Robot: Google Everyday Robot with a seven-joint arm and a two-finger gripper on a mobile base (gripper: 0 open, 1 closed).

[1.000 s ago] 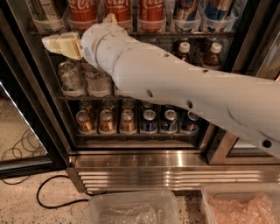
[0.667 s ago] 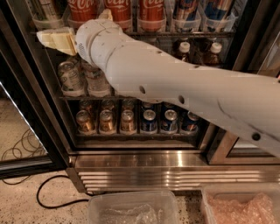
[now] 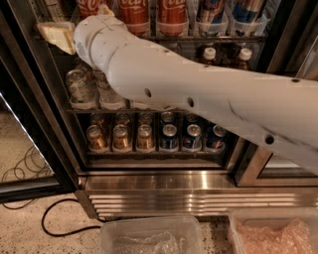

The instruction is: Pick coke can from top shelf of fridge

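Three red coke cans stand in a row on the top shelf (image 3: 213, 37) of the fridge (image 3: 35, 94): one at the left (image 3: 89, 6), one in the middle (image 3: 133, 12) and one to the right (image 3: 171, 12). Only their lower halves show. My white arm (image 3: 198, 99) reaches in from the right, across the fridge front. My gripper (image 3: 57, 34) is at the top left, at shelf height, just left of and below the left coke can. The arm's wrist hides part of that can.
Blue and silver cans (image 3: 211, 12) in clear tubs stand right of the coke cans. Water bottles (image 3: 79, 89) and dark bottles (image 3: 208, 54) fill the middle rack. Gold cans (image 3: 97, 139) and blue cans (image 3: 191, 138) fill the lowest. Floor: plastic tubs (image 3: 149, 238), black cable (image 3: 54, 223).
The arm and gripper have moved up and to the left, closer to the left end of the top shelf.
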